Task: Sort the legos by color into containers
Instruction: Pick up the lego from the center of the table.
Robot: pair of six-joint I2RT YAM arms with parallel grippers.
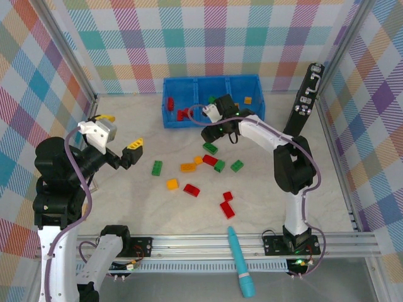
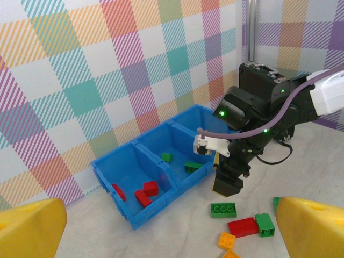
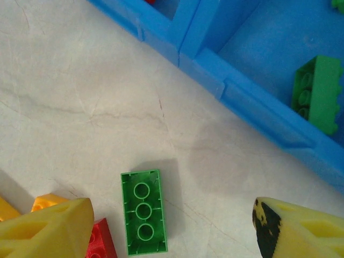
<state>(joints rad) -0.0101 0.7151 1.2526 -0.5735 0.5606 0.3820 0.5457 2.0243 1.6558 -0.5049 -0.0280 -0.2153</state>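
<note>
Your right fingers [image 3: 48, 228] are open over the green brick [image 3: 143, 211], lower centre. Centre them, then drop straight. Left fingers [image 2: 27, 228] open too, empty.

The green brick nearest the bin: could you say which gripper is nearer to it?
Right. The right gripper hovers just above the green brick; the left gripper sits far to its left.

Blue three-compartment bin [image 1: 211, 79], legos partly sorted.
Inside the bin, red bricks [image 1: 182, 114] lie in the left compartment, green bricks [image 1: 213, 99] in the middle, an orange brick [image 1: 247, 100] in the right; loose legos [image 1: 191, 189] lie scattered on the worktop [image 1: 126, 201] before it.
</note>
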